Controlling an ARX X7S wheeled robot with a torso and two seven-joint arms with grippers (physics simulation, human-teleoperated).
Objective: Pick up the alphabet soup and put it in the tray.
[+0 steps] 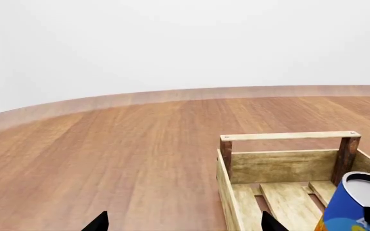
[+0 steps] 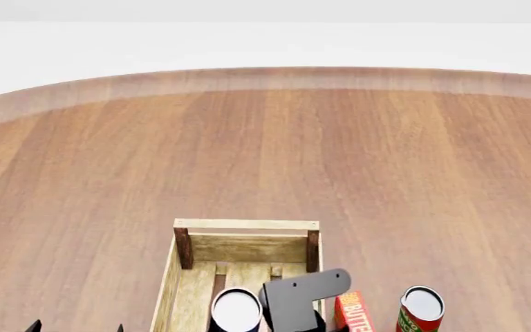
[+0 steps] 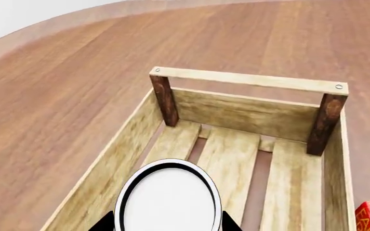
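The right tool (image 3: 167,225) gripped the alphabet soup (image 3: 167,197) between its fingers, the can hanging inside the tray (image 3: 249,82) above the slats. Lowering it straight and upright before release looked wisest. The left tool (image 1: 183,224) sat spread and empty beside the tray. The wooden surface (image 2: 413,159) met a plain white wall (image 1: 172,43).

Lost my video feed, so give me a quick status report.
Right gripper shut on alphabet soup, held over the tray. Left gripper open, empty, beside the tray. Slats below look bare.
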